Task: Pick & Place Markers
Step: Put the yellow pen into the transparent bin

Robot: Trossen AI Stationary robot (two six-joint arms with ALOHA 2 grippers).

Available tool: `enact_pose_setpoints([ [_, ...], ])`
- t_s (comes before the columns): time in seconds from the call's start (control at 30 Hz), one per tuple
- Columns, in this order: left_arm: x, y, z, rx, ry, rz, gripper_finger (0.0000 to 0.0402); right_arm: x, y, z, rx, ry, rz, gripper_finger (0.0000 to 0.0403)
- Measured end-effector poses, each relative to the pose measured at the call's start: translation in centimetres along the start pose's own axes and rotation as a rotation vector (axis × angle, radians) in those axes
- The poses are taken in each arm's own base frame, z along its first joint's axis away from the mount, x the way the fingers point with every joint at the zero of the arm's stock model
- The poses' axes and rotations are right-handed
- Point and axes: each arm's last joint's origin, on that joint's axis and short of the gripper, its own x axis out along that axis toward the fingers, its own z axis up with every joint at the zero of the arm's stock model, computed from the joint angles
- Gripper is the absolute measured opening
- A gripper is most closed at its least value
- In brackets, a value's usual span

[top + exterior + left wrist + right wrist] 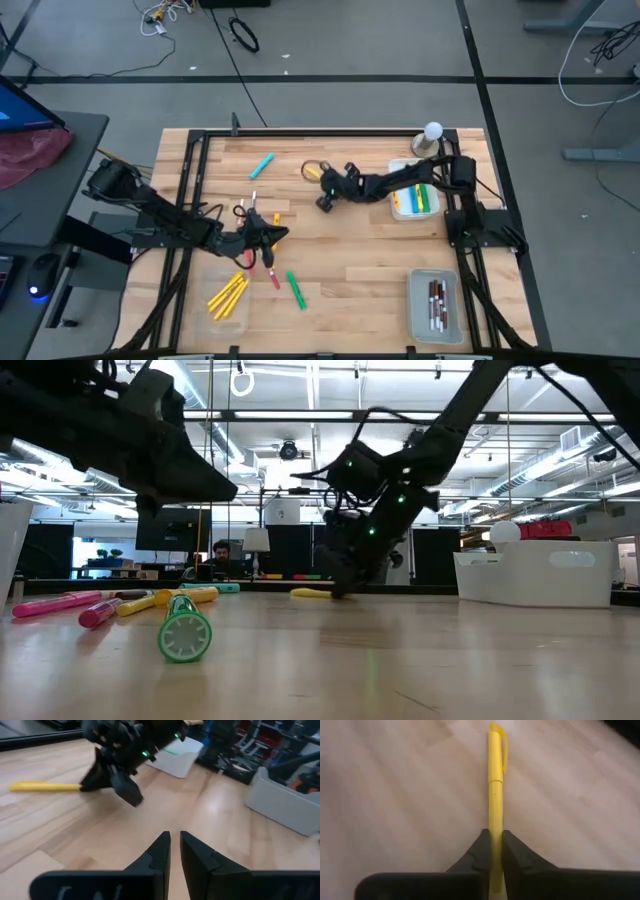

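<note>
I've got the right gripper [492,851] down on the bench [350,250] near the far edge, a bit right of centre, fingers pinching one end of a yellow marker [495,785] — the wrist view shows the barrel clamped between the pads, the rest running straight out ahead with its clip at the far end. In the high view that marker [312,172] pokes out of the right gripper [326,198] toward the far-left side; the low view suggests it's lying on or just above the wood, can't tell which. My read on handling: light, stiff plastic stick, smooth and round, so it'll prob. want to roll or pivot in a two-pad pinch. An end grip like this lets the free end droop or swing — I'd rather hold nearer mid-barrel, across the axis, w/ modest squeeze; it shouldn't crush. The left gripper [171,851] hangs over the near-left part of the bench, fingers nearly pressed together w/ only a thin gap and nothing between them; in the high view it [268,237] sits beside the loose red marker [274,278] and green marker [296,290]. A light blue marker [262,166] lies near the far edge, left of centre; a yellow bunch [228,293] sits by the near-left corner. The white tray [398,206] at the right edge already holds some, as does the clear tray [418,302] by the near-right corner.
</note>
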Motion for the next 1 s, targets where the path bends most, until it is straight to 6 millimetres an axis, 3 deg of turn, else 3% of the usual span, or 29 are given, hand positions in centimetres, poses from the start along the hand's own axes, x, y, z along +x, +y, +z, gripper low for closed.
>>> enact_pose_setpoints([
  [0.23, -1.7, -1.3, 0.9, 0.064, -0.036, -0.097, 0.0046, -6.9, 5.9, -1.5, -0.131, -0.024, 0.122, 0.001],
  [0.37, -2.7, -1.9, 1.9, 0.122, -0.088, -0.147, 0.0046, -11.7, 8.2, -1.2, -0.192, -0.13, 0.195, 0.001],
  [0.57, -3.8, -2.5, 2.7, 0.264, -0.132, -0.227, 0.0046, -17.0, 11.4, -3.0, -0.289, -0.249, 0.269, 0.0011],
  [0.77, -4.3, -3.3, 3.0, 0.34, -0.139, -0.429, 0.008, -19.3, 14.1, -6.7, -0.308, -0.309, 0.411, 0.0011],
  [0.87, -3.9, -3.3, 2.6, 0.345, -0.109, -0.465, 0.013, -20.1, 14.9, -8.0, -0.271, -0.425, 0.523, 0.0011],
  [1.0, -3.2, -3.3, 2.2, 0.333, -0.111, -0.458, 0.0208, -20.4, 14.3, -7.8, -0.183, -0.648, 0.59, 0.0011],
])
